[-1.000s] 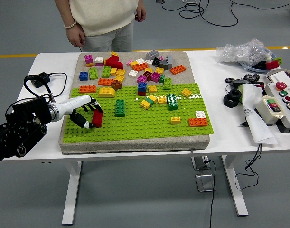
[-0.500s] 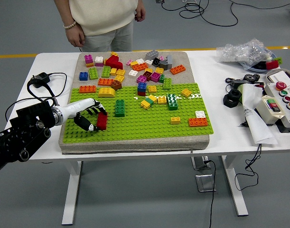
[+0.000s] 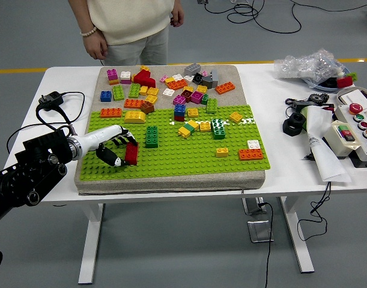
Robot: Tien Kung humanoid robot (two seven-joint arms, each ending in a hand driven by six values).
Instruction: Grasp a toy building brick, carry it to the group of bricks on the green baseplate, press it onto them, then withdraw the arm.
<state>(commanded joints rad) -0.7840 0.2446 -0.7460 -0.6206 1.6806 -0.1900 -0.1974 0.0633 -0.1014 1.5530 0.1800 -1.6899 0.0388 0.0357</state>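
My left hand (image 3: 118, 149) reaches in from the left over the green baseplate (image 3: 171, 159) and is shut on a red brick (image 3: 131, 154), held upright at the plate's left part. A dark green brick (image 3: 151, 136) stands on the plate just right of the hand. Further right on the plate sits a group of bricks (image 3: 201, 125) in blue, yellow, green and red. A yellow brick (image 3: 221, 152), a white brick (image 3: 253, 144) and an orange brick (image 3: 250, 155) lie at the plate's right. My right arm is out of sight.
Several loose bricks (image 3: 159, 87) cover the beige mat (image 3: 231, 75) behind the plate. A person (image 3: 129, 24) stands at the far side, hands hanging down. A black cable (image 3: 57, 102) lies left; a control box (image 3: 351, 135), paper and a plastic bag (image 3: 309, 65) fill the right side.
My left hand has carried the red brick a little to the right across the baseplate, closer to the dark green brick. The person has not moved.
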